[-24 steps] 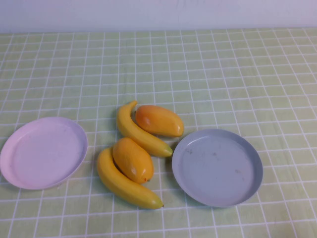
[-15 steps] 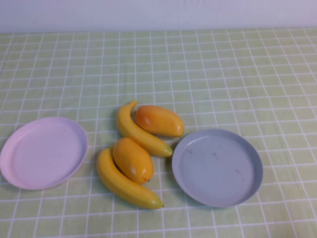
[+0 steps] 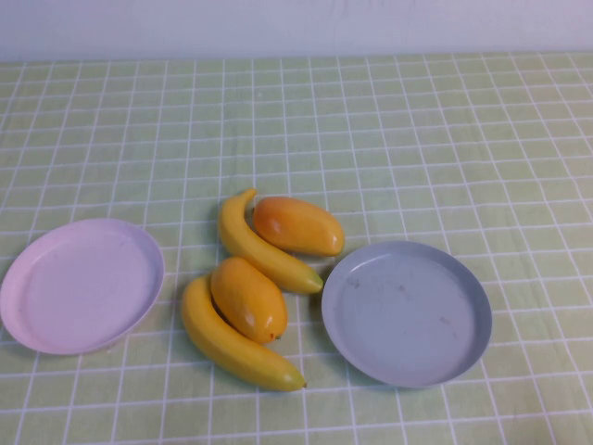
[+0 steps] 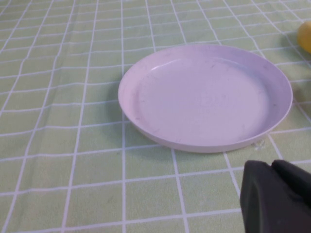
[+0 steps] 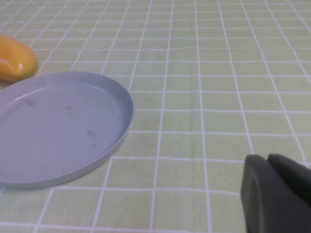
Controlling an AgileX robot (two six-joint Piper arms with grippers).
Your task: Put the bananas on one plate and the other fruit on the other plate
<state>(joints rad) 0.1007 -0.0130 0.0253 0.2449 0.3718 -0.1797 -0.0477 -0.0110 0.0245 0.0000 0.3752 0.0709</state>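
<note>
Two bananas lie at the table's middle: one (image 3: 259, 246) farther back, one (image 3: 227, 343) nearer the front. Two orange mango-like fruits lie against them, one (image 3: 298, 225) behind and one (image 3: 248, 299) between the bananas. The pale pink plate (image 3: 79, 286) is empty at the left, and the grey-blue plate (image 3: 406, 313) is empty at the right. My left gripper (image 4: 272, 167) is shut and empty, just short of the pink plate (image 4: 204, 97). My right gripper (image 5: 268, 160) is shut and empty, beside the grey-blue plate (image 5: 58, 126). Neither gripper shows in the high view.
A green checked cloth (image 3: 417, 139) covers the table, with a pale wall behind. One orange fruit (image 5: 14, 58) shows past the grey-blue plate in the right wrist view. A bit of yellow fruit (image 4: 305, 36) shows at the edge of the left wrist view.
</note>
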